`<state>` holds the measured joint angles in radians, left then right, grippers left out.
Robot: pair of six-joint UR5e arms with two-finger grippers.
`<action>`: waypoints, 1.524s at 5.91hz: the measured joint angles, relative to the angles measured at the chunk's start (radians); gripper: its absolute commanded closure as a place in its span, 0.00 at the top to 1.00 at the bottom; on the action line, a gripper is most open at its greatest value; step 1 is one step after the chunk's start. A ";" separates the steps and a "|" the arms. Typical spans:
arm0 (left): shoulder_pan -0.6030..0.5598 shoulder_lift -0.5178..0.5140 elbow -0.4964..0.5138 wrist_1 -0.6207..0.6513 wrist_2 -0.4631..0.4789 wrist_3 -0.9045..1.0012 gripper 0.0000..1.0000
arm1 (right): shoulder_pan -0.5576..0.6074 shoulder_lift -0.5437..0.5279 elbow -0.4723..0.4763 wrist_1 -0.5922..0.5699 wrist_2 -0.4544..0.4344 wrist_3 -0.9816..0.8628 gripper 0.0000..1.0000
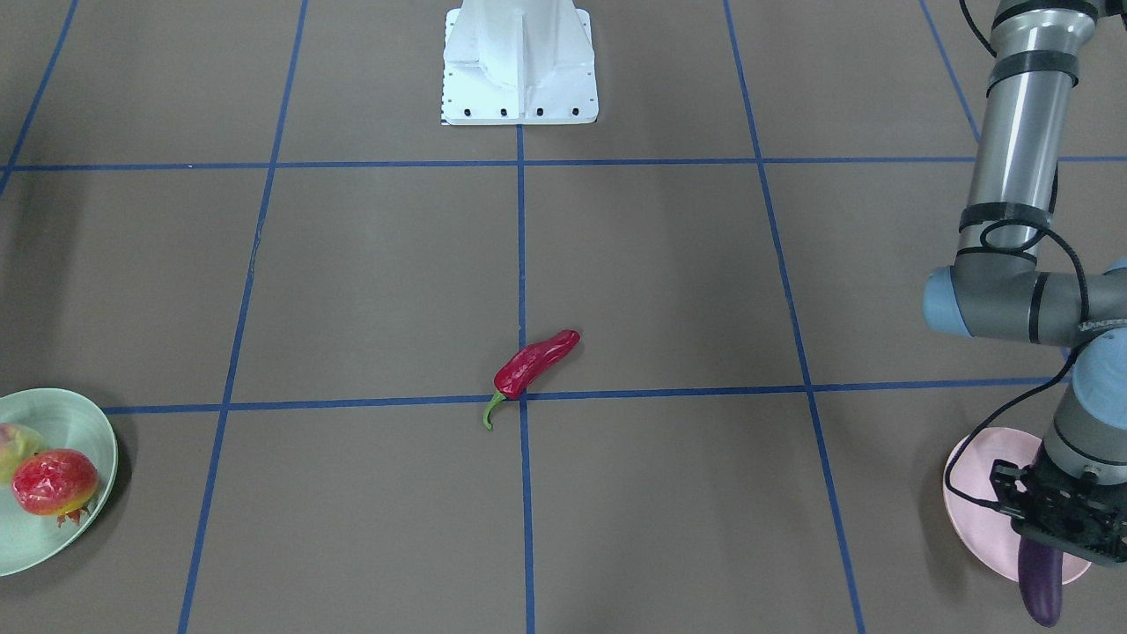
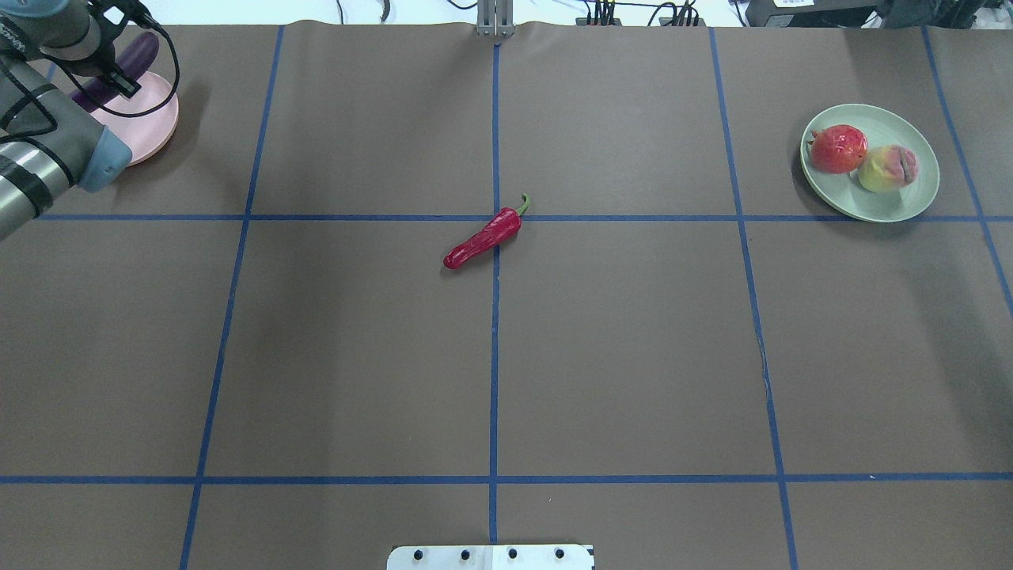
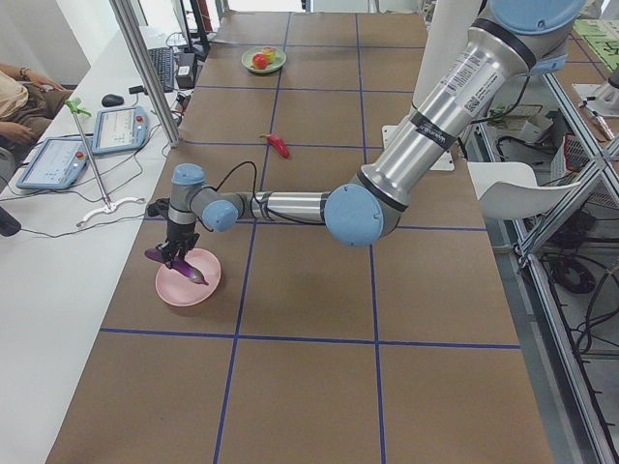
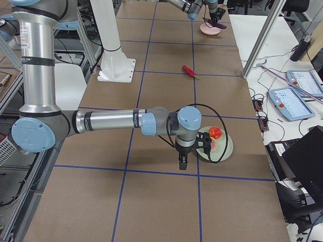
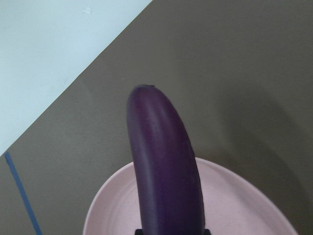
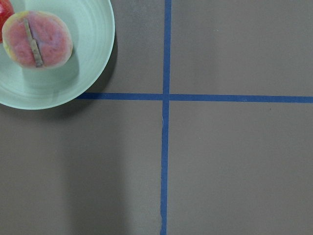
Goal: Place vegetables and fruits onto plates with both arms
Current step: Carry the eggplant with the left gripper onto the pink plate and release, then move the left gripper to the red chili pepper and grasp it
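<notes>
My left gripper (image 1: 1061, 528) is opening around the purple eggplant (image 1: 1039, 588) just above the pink plate (image 1: 968, 493) at the table's far left corner. In the left wrist view the eggplant (image 5: 164, 166) points out over the plate's rim (image 5: 234, 196). The red chili pepper (image 2: 484, 236) lies alone at the table's middle. The pomegranate (image 2: 837, 148) and the peach (image 2: 888, 168) lie on the green plate (image 2: 878, 204) at the far right. My right gripper (image 4: 182, 162) shows only in the exterior right view, beside the green plate; I cannot tell whether it is open.
The white robot base (image 1: 519, 66) stands at the table's near middle edge. Blue tape lines (image 2: 495, 356) divide the brown table. A side bench with tablets (image 3: 58, 159) and a metal pole (image 3: 145, 68) runs along the far edge.
</notes>
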<state>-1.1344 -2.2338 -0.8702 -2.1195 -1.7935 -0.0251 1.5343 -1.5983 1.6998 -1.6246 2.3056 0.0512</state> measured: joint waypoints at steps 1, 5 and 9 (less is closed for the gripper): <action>-0.002 0.003 -0.036 0.005 -0.006 -0.006 1.00 | 0.000 -0.001 -0.001 0.000 -0.001 0.000 1.00; 0.149 -0.043 -0.321 0.096 -0.151 -0.297 1.00 | 0.000 -0.009 -0.001 0.000 -0.002 -0.002 1.00; 0.444 -0.215 -0.366 0.026 -0.110 -0.631 1.00 | 0.000 -0.011 -0.002 0.000 -0.002 -0.001 1.00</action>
<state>-0.6899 -2.4491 -1.2367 -2.0931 -1.9035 -0.6559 1.5340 -1.6096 1.6981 -1.6245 2.3040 0.0503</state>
